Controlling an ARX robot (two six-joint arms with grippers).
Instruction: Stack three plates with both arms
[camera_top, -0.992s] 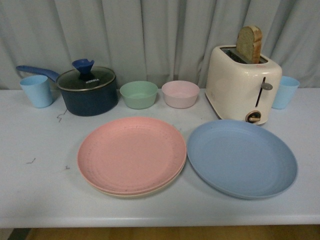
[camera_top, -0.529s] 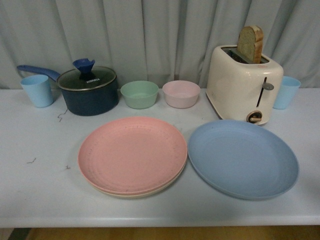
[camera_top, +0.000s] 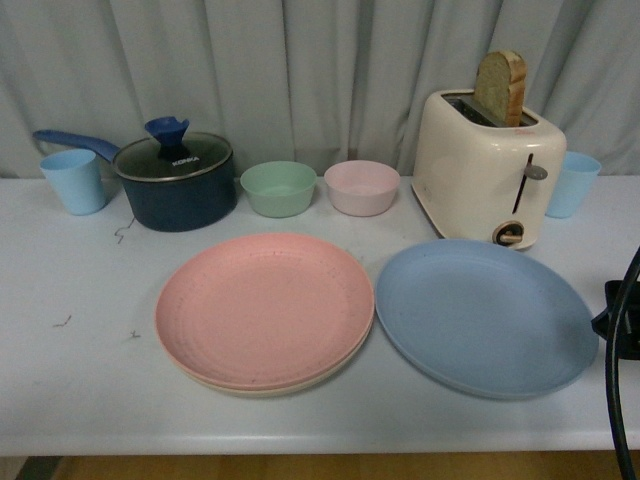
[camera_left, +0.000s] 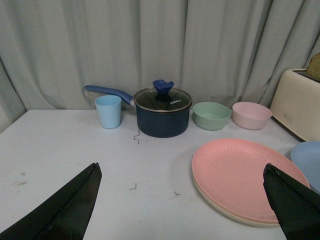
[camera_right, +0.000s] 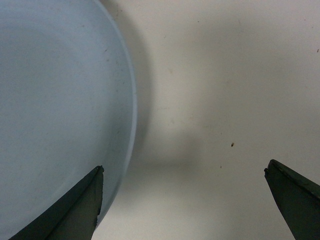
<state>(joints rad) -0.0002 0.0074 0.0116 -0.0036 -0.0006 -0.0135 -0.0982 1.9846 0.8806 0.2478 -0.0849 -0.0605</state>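
The pink plate (camera_top: 265, 310) lies on top of the cream plate, of which only the rim (camera_top: 300, 385) shows beneath it. The blue plate (camera_top: 485, 315) lies alone on the table just to their right. A black piece of my right arm with a cable (camera_top: 620, 330) shows at the right edge, beside the blue plate. In the right wrist view my right gripper (camera_right: 183, 170) is open above bare table, one finger over the blue plate's (camera_right: 55, 110) rim. My left gripper (camera_left: 181, 166) is open and empty, left of the pink plate (camera_left: 247, 172).
Along the back stand a light blue cup (camera_top: 75, 180), a dark lidded pot (camera_top: 175, 180), a green bowl (camera_top: 278, 188), a pink bowl (camera_top: 361, 187), a cream toaster (camera_top: 485, 170) holding bread (camera_top: 498, 88), and another blue cup (camera_top: 572, 183). The table's front edge (camera_top: 320, 440) is near the plates.
A black part of my right arm and its cable have come into the front view at the right edge. The plates have not moved.
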